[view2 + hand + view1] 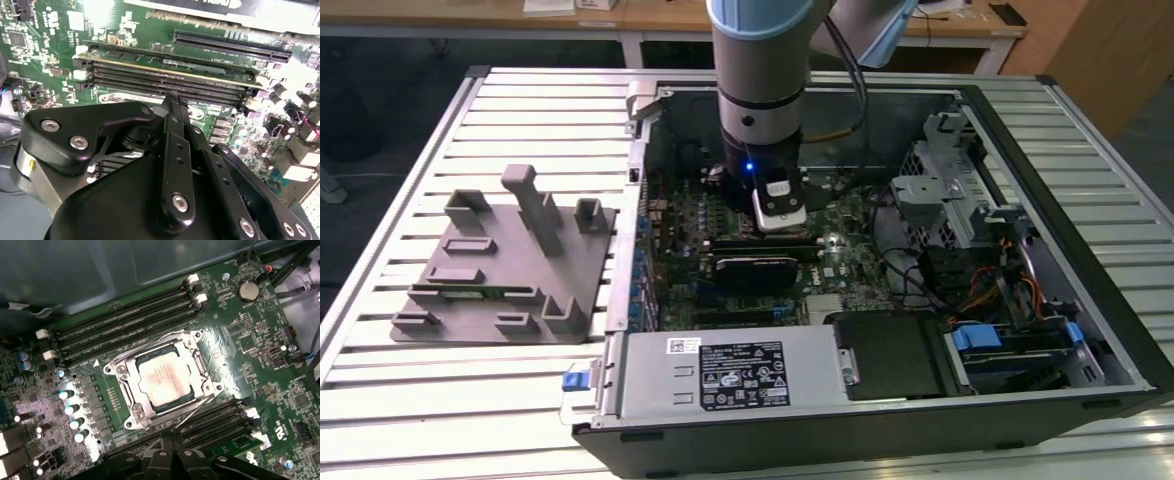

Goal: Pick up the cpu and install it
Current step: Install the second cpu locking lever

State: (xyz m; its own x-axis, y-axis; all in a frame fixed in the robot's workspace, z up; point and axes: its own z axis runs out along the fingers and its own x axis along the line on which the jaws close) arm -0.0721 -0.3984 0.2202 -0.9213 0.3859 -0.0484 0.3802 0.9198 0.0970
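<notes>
First wrist view: cpu (164, 378) sits flat inside the socket (161, 378) on the motherboard (260, 355), silver top facing up, metal frame around it on all sides. A thin lever wire (192, 412) runs diagonally off one corner of the socket. Memory slots (125, 322) lie on both long sides of the socket; a row of small capacitors (72, 410) stands near one end.

The jaws (172, 441) hang just beside the socket edge, apart from the cpu and holding nothing. In the second wrist view the two fingers (175, 145) appear pressed together at the tips, with no visible gap, though the angle is steep, so that is probably rather than certainly so.

Exterior view: arm (767, 60) reaches straight down into the open computer case (881, 400), which lies on its side on the slatted bench (480, 420). Gripper body (777, 205) is low over the board's middle. A grey fixture block (507, 260) sits on the bench toward the exterior view's left, close beside the case.
</notes>
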